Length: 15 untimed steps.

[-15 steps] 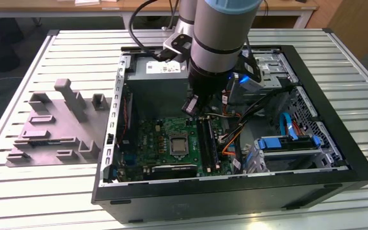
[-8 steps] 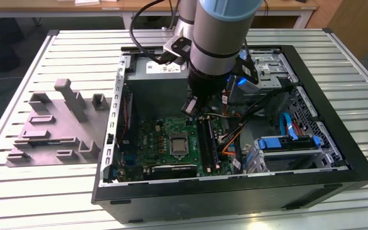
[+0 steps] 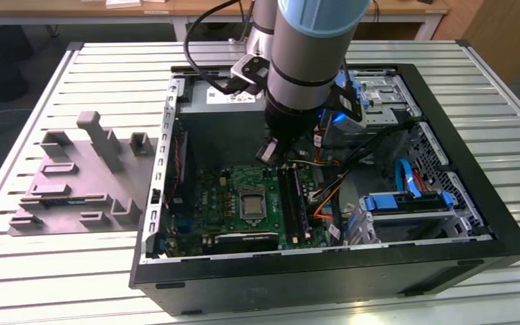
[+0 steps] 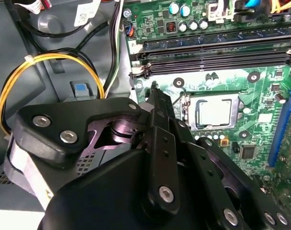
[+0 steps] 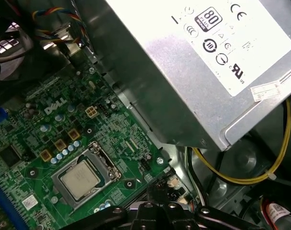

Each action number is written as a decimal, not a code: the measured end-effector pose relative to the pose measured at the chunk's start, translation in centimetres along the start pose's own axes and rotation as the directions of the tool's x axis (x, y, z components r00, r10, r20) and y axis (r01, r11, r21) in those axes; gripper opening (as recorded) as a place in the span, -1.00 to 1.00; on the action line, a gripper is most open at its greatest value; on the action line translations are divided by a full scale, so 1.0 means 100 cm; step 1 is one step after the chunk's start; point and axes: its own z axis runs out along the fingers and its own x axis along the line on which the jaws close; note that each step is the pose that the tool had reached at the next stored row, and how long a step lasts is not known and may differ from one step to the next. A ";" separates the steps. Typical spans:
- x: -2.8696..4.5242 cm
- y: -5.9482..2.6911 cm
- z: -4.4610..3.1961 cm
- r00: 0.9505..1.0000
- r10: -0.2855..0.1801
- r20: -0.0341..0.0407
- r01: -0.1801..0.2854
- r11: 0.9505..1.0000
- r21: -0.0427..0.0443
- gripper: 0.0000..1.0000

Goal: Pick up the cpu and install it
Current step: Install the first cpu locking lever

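Silver-grey cpu [image 5: 82, 179]: seated flat in the socket frame [image 5: 107, 165] on the green motherboard [image 5: 50, 129], inside the open black computer case [image 3: 477, 203].
Jaws: black linkage above the board beside the socket; together.
Nearby: metal power supply [image 5: 193, 62], yellow cable [image 4: 21, 72], dark memory slots [image 4: 217, 52].
Counter [image 3: 106, 61]: slatted metal, grey plastic fixture [image 3: 79, 176] beside the case.

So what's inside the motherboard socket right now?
The cpu lies in the socket, silver face up, framed by the metal bracket. Whatever is under the chip is covered. The gripper hangs beside it, holding nothing visible.
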 end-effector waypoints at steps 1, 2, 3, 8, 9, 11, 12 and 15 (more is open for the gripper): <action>0.0000 0.0001 0.0009 1.000 0.000 0.000 0.000 1.000 0.000 -0.79; 0.0002 0.0004 0.0016 1.000 0.000 0.001 0.000 1.000 0.000 -0.79; 0.0004 0.0007 0.0021 1.000 0.000 0.001 0.000 1.000 0.000 -0.79; 0.0011 0.0018 0.0037 1.000 0.000 0.001 0.000 1.000 -0.001 -0.79; 0.0011 0.0019 0.0043 1.000 0.000 0.001 0.000 1.000 -0.001 -0.79; 0.0011 0.0022 0.0055 1.000 0.000 0.001 0.000 1.000 -0.001 -0.79; 0.0013 0.0025 0.0061 1.000 0.000 0.001 0.000 1.000 -0.001 -0.79; 0.0019 0.0029 0.0078 1.000 0.000 0.001 0.000 1.000 -0.001 -0.79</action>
